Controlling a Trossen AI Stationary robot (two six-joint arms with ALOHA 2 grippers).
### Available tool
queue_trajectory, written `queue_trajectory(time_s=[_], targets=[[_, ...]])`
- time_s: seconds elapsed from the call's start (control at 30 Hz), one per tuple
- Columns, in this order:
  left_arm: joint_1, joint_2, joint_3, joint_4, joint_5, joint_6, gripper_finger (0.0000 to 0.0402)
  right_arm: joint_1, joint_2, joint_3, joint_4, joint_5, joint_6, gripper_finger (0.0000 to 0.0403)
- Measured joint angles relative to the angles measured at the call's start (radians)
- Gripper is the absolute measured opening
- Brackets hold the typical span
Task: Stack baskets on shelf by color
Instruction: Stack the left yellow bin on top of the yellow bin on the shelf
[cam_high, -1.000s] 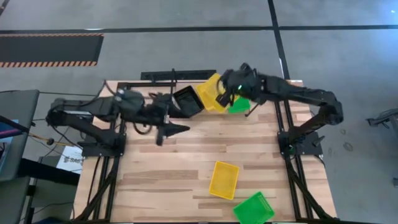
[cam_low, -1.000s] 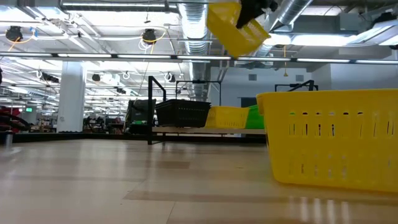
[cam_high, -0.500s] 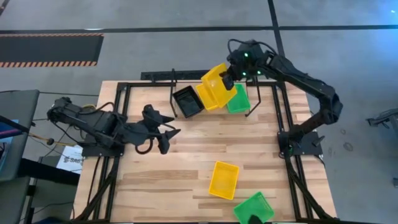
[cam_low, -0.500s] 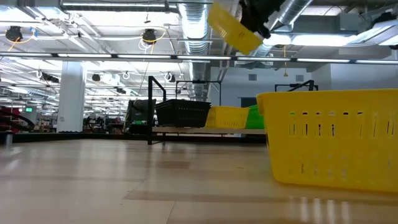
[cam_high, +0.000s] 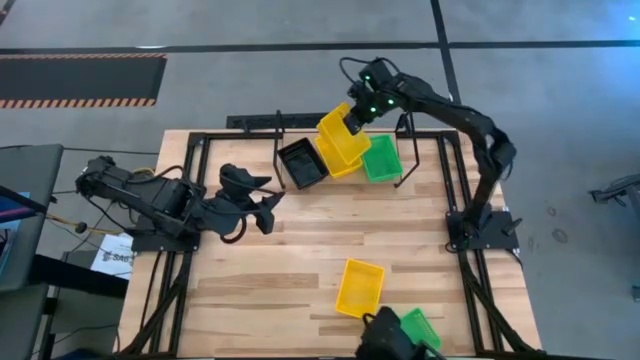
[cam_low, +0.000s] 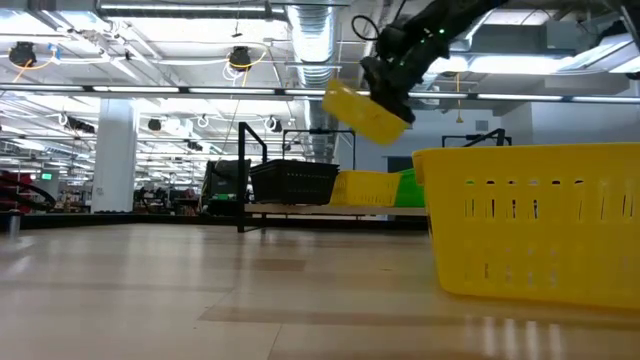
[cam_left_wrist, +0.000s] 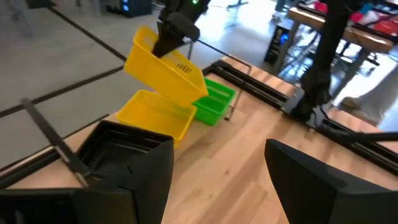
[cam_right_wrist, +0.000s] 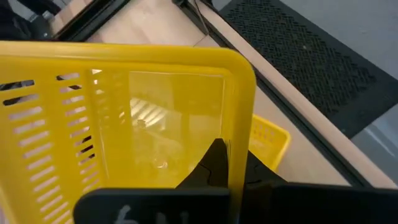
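Right gripper (cam_high: 352, 122), clamped on a yellow basket (cam_high: 338, 135), has swung it over the shelf's (cam_high: 277, 150) yellow stack (cam_left_wrist: 152, 114); left gripper (cam_high: 262, 197) waits open.

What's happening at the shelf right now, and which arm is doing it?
The right gripper is shut on the rim of a yellow basket, holding it tilted in the air above another yellow basket on the shelf, between a black basket and a green basket. The left gripper waits open over the table. One yellow basket and one green basket sit at the near edge.
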Motion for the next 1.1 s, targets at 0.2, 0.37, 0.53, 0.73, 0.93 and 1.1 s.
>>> queue_trajectory(time_s=[0.2, 0.37, 0.53, 0.73, 0.93, 1.1], targets=[[0.0, 0.0, 0.0, -0.013, -0.041, -0.035, 0.024, 0.011, 0.121, 0.112, -0.061, 0.01, -0.029, 0.0], [0.0, 0.0, 0.0, -0.012, -0.042, -0.044, 0.024, 0.024, 0.195, 0.171, -0.102, 0.038, -0.046, 0.0], [0.0, 0.0, 0.0, -0.013, -0.042, -0.046, 0.024, 0.032, 0.216, 0.176, -0.124, 0.121, -0.042, 0.0], [0.0, 0.0, 0.0, -0.013, -0.048, -0.048, 0.024, 0.032, 0.22, 0.174, -0.181, 0.199, 0.017, 0.0], [0.0, 0.0, 0.0, -0.014, -0.048, -0.047, 0.024, 0.047, 0.22, 0.174, -0.182, 0.203, 0.049, 0.0], [0.0, 0.0, 0.0, -0.015, -0.048, -0.044, 0.024, 0.062, 0.22, 0.174, -0.182, 0.203, 0.091, 0.0]])
